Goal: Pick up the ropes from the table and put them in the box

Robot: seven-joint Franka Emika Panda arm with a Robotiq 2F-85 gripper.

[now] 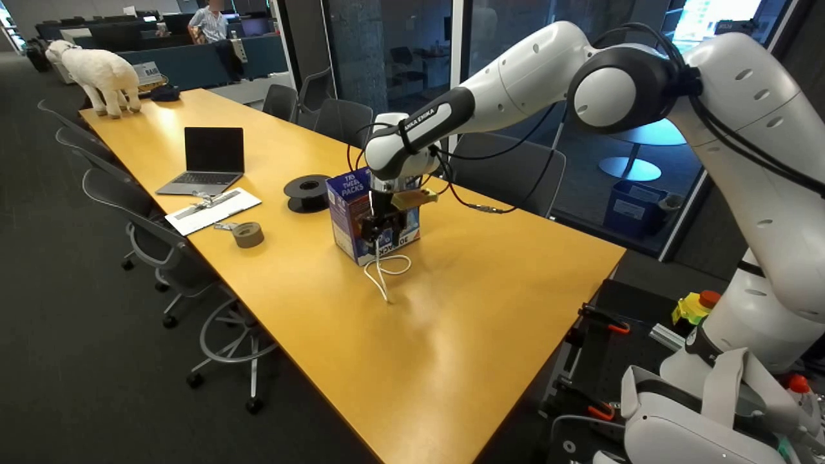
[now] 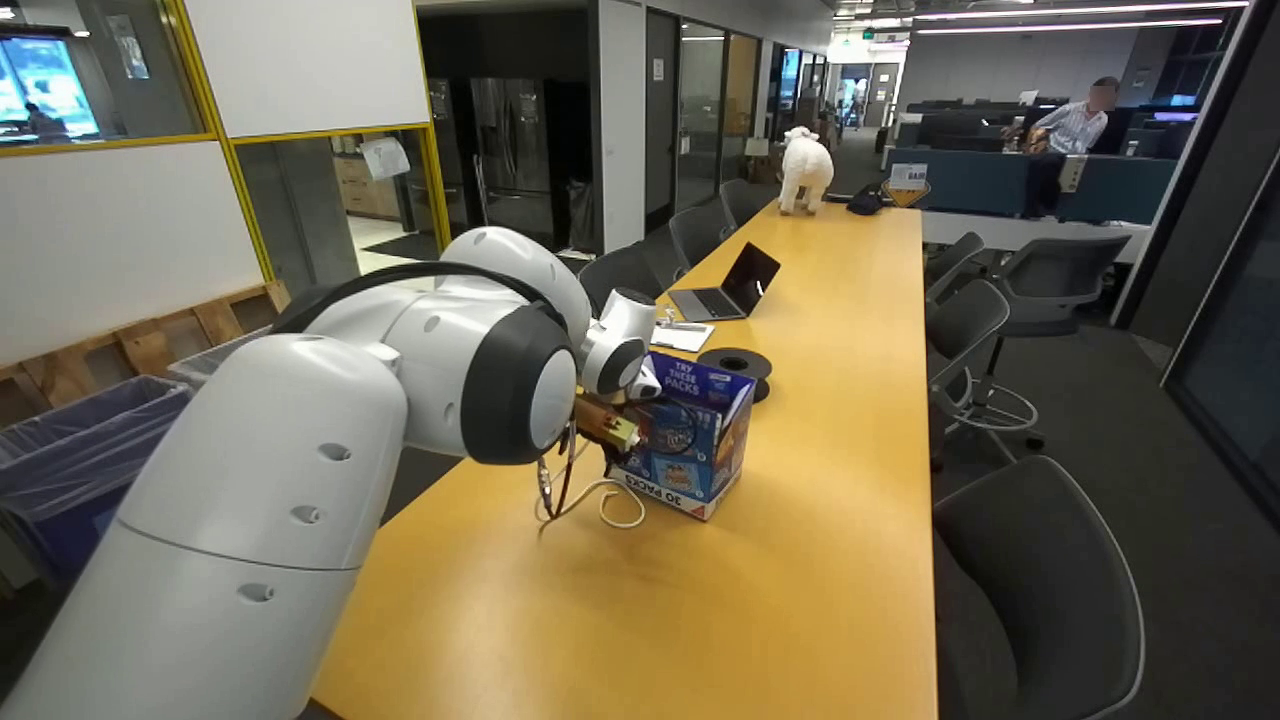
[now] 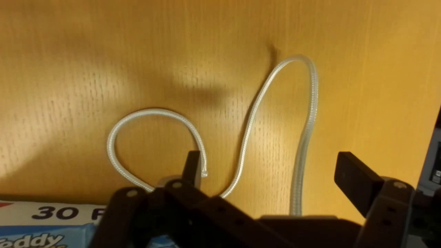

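- The claw (image 3: 268, 165) is spread wide, pinching nothing; the rope (image 3: 312, 110) rises through its gap.
- Best to close there, then lift high, clearing the box (image 2: 700, 460).

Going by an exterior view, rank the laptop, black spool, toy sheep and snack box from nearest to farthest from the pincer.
1. Snack box: close beside the pincer.
2. Black spool: lying flat, just beyond the box.
3. Laptop: open, farther off, past the spool.
4. Toy sheep: standing well beyond the laptop.
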